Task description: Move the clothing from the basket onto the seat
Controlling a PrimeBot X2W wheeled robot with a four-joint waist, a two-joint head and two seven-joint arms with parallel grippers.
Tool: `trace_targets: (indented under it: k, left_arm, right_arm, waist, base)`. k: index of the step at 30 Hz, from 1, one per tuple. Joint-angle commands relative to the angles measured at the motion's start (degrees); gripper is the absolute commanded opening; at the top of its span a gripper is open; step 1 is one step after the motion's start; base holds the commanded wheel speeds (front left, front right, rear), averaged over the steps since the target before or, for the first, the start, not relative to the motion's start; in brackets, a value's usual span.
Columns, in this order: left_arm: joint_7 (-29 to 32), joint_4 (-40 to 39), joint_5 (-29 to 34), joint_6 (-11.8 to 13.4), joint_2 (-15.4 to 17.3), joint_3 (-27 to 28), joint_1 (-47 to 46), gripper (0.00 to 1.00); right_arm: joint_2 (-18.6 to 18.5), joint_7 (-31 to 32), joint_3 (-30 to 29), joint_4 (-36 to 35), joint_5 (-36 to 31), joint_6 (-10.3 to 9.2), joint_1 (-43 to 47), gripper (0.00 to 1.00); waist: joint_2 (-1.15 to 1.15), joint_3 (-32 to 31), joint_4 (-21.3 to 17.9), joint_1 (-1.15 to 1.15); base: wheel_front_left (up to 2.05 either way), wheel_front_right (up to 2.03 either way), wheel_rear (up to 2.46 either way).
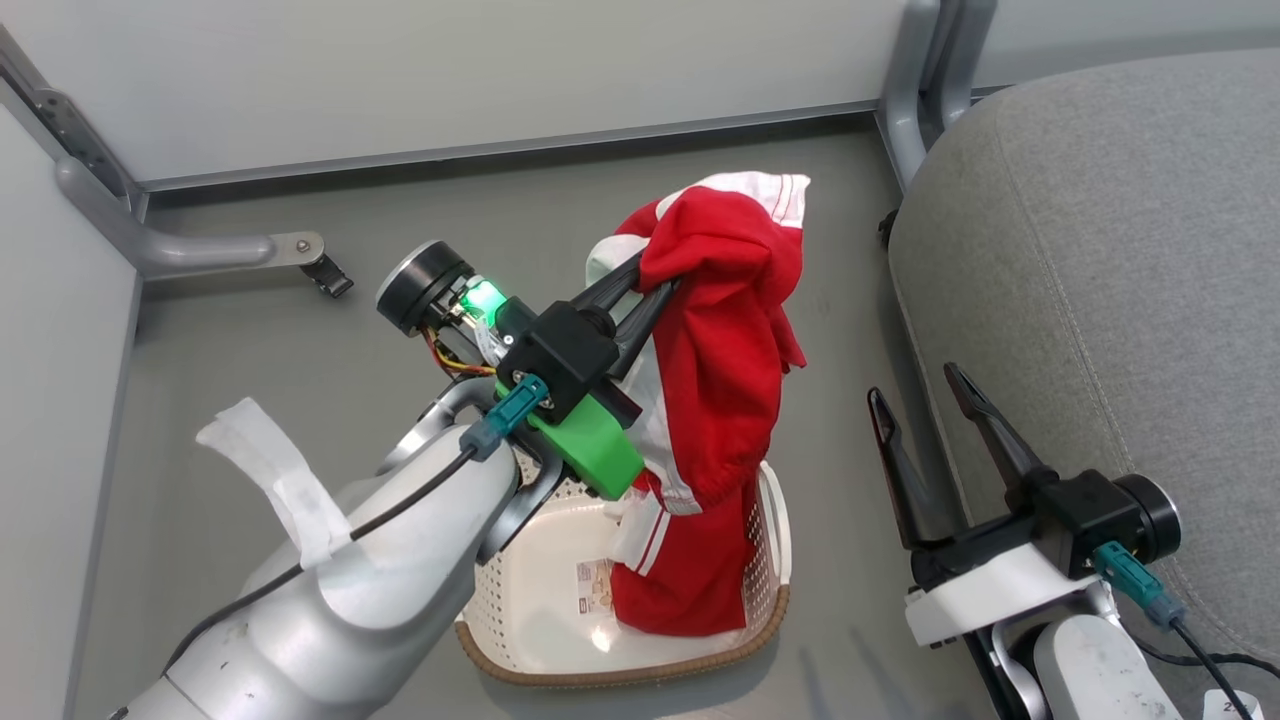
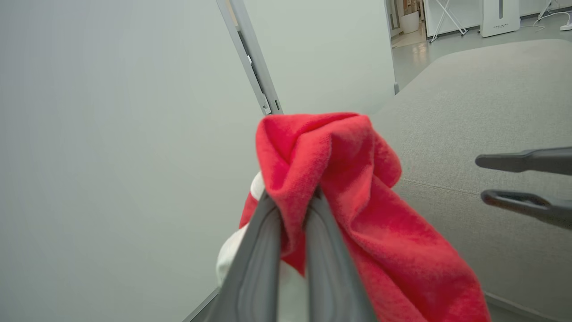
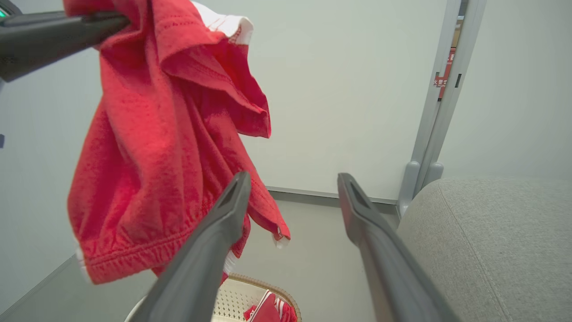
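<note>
A red garment [image 1: 725, 330] hangs at centre frame, pinched by one bunched fold in the left gripper [image 1: 655, 278], above the basket [image 1: 620, 668]; the seat [image 1: 1100, 250] lies right. That small hold could slip and drop it short. The right gripper [image 1: 912, 383] is spread, empty.

On the head camera my left forearm [image 1: 400, 560] and the hanging red garment [image 1: 720, 350] cover much of the basket [image 1: 620, 668]; its label [image 1: 595, 586] is too small for me to read. The tips of the left pincer [image 1: 655, 275] are buried in cloth. The seat [image 1: 1100, 250] runs off the right edge. My right wrist view's bottom edge cuts the second garment [image 3: 268, 311].
</note>
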Motion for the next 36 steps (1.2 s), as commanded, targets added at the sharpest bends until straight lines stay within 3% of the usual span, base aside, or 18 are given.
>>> trace_targets:
  k: [1,13,20,36]
  left_arm:
    - [-0.2,-1.1,0.4,0.4,-0.2,0.8,1.3,0.0]
    - [-0.2,-6.0,1.2,1.4,-0.3,2.2,4.1,0.0]
    - [-0.2,-6.2,1.3,1.4,-0.5,2.0,4.8,0.0]
    - [-0.2,-6.6,1.9,0.2,-3.0,1.2,3.8,0.0]
  right_arm:
    - [-0.2,-0.1,0.1,-0.3,0.5,-0.02,0.9,1.0]
    - [-0.2,-0.1,2.6,-2.2,1.9,-0.02,1.8,1.0]
    - [-0.2,-0.1,9.3,-3.0,2.2,-0.02,-0.5,1.0]
    - [-1.3,-0.1,13.9,3.9,1.9,-0.02,-8.7,1.0]
  waist:
    - [0.0,-0.5,0.1,0.0]
    - [0.0,-1.5,0.4,0.0]
    - [0.0,-1.6,0.9,0.0]
    - [0.0,-0.6,3.2,0.0]
  base:
    - [0.0,0.0,0.0]
    - [0.0,0.0,0.0]
    - [0.0,0.0,0.0]
    - [0.0,0.0,0.0]
